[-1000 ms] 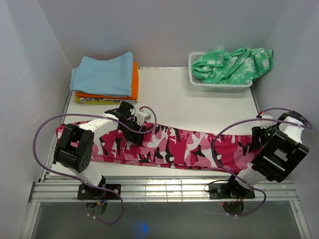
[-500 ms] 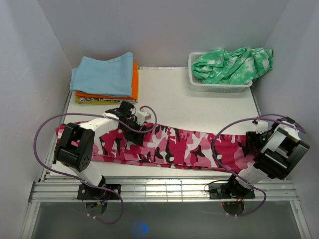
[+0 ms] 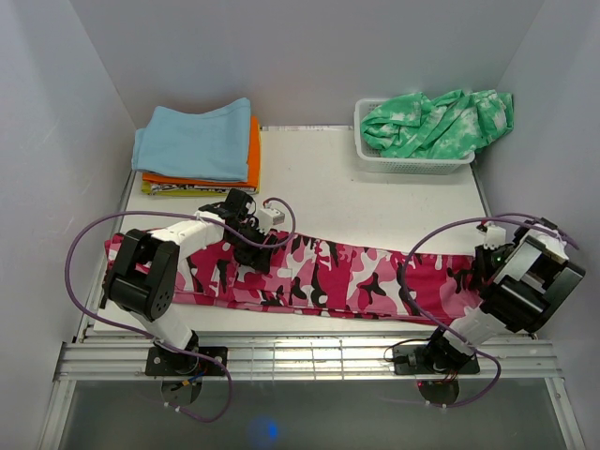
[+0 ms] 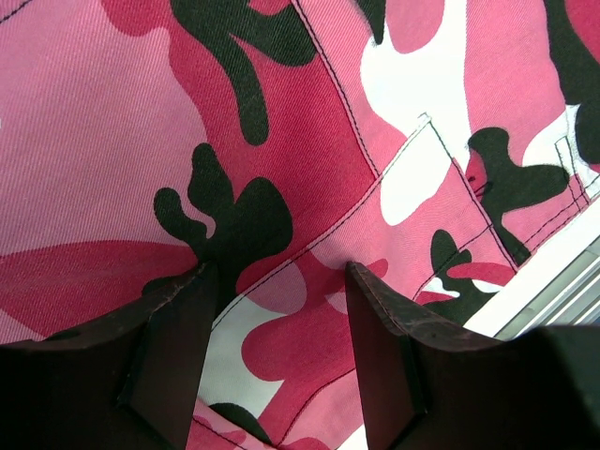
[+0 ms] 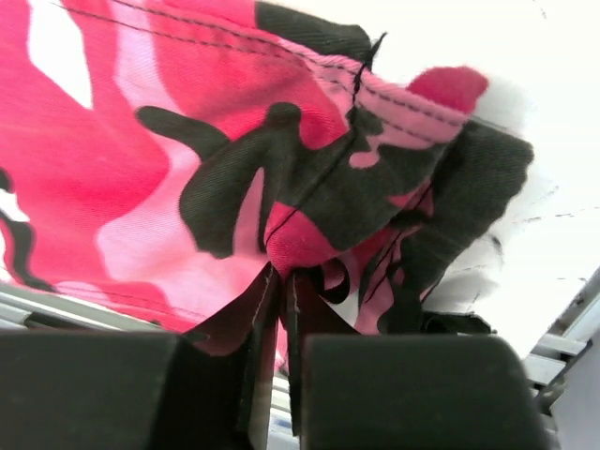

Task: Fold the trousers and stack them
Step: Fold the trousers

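Pink camouflage trousers [image 3: 328, 272] lie stretched flat across the near half of a white worktop [image 3: 375, 197], running from 9 o'clock to 3 o'clock. At the 3 o'clock end the right gripper [image 5: 283, 281] has its jaws pinched shut on a bunched fold of the leg hem, probably just to adjust this end where it lies. Toward 9 o'clock the left gripper [image 4: 281, 281] sits low over the upper part of the trousers with its jaws apart and holding nothing. It may be pinning the cloth in place, though the close view does not make clear whether the fingertips touch it. The near edge of the trousers runs just beside the metal rail [image 3: 309, 352] at 6 o'clock, and the right end sits close to the side wall [image 3: 553, 169], leaving little room outward. The bare middle of the worktop offers space to swing the fabric. A pile of folded clothes [image 3: 202, 141] rests at 11 o'clock, and a basket [image 3: 412, 161] holding a green tie-dye garment [image 3: 436, 120] sits at 1 o'clock.
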Controlling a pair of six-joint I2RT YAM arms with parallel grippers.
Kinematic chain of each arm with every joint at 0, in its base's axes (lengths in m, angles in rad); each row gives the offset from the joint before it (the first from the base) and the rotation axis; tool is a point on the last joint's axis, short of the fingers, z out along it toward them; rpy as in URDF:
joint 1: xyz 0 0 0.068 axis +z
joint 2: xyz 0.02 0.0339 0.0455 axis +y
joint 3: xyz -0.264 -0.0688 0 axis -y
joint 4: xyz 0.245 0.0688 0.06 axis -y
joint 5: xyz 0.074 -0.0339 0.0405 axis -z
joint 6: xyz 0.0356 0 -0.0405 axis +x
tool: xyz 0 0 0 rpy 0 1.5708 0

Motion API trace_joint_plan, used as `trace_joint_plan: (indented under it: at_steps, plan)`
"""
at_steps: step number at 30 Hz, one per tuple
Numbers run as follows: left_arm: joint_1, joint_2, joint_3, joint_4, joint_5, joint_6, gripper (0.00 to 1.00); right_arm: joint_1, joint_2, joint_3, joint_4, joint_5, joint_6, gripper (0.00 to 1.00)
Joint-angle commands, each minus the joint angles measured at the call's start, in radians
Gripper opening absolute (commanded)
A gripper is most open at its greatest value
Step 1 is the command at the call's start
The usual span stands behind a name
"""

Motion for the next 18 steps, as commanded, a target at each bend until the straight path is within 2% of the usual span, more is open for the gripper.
trace_joint_plan:
  at_steps: [1, 7, 10, 12, 13, 14, 16, 18]
  plan:
    - [0.001, -0.001, 0.013, 0.015, 0.021, -0.003, 0.68, -0.002, -0.026, 0.089, -0.113, -0.064, 0.005, 0.08]
    - [0.001, -0.011, 0.007, 0.012, 0.019, -0.006, 0.68, -0.002, -0.116, 0.144, -0.178, -0.018, -0.003, 0.08]
    - [0.001, -0.014, 0.006, 0.009, 0.019, -0.005, 0.68, -0.002, -0.156, 0.120, -0.193, 0.028, -0.026, 0.08]
    - [0.001, -0.011, 0.001, 0.009, 0.024, -0.006, 0.68, -0.001, -0.153, 0.086, -0.181, 0.049, -0.035, 0.33]
    - [0.001, -0.009, 0.001, 0.011, 0.025, -0.008, 0.68, -0.001, -0.132, 0.072, -0.178, 0.055, -0.034, 0.42]
    - [0.001, -0.005, 0.006, 0.009, 0.027, -0.008, 0.68, -0.001, -0.121, 0.049, -0.161, 0.060, -0.018, 0.58]
    - [0.001, -0.003, 0.013, 0.005, 0.025, -0.006, 0.68, -0.001, -0.098, 0.032, -0.138, 0.075, -0.004, 0.69]
    - [0.001, 0.005, 0.029, -0.003, 0.028, -0.005, 0.68, -0.001, -0.092, 0.009, -0.083, 0.092, 0.015, 0.71]
